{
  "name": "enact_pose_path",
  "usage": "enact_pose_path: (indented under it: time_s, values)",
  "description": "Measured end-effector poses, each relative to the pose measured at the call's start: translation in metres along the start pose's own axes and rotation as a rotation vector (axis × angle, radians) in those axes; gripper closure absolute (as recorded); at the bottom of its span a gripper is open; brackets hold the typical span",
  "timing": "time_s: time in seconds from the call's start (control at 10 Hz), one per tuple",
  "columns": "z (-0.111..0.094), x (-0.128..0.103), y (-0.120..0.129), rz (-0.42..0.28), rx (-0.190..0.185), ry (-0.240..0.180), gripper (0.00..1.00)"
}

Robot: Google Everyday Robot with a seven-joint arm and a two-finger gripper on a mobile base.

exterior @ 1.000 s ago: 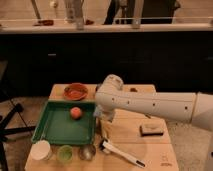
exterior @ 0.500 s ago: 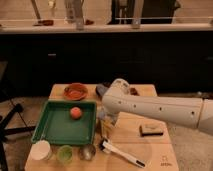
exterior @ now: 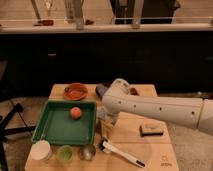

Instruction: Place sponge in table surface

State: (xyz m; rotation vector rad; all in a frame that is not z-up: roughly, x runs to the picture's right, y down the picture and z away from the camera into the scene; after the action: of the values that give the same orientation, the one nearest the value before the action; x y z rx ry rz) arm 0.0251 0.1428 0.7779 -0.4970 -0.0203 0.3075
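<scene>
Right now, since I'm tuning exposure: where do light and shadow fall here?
Camera view: the white arm is brightest, and the cabinets behind sit in deep shadow. Camera view: the gripper, at the right edge of the green tray, hangs in the arm's shade above the evenly lit table surface.

My arm (exterior: 150,107) is white; my claw (exterior: 106,129) hangs grey just right of the green tray (exterior: 60,127). The ball (exterior: 75,113) is orange, the bowl (exterior: 75,91) reddish-brown, the block (exterior: 151,129) brown, the tabletop (exterior: 155,150) light tan with plank seams.
</scene>
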Motion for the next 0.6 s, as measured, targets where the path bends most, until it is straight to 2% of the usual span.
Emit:
enact_pose_path:
  time_s: [0.1, 0.3, 0.6]
  values:
    - [0.001, 0.000, 0.000, 0.004, 0.001, 0.003, 1.00]
    - [0.006, 0.009, -0.005, 0.071, 0.005, 0.017, 1.00]
    - [0.013, 0.057, -0.017, 0.213, 0.008, 0.041, 1.00]
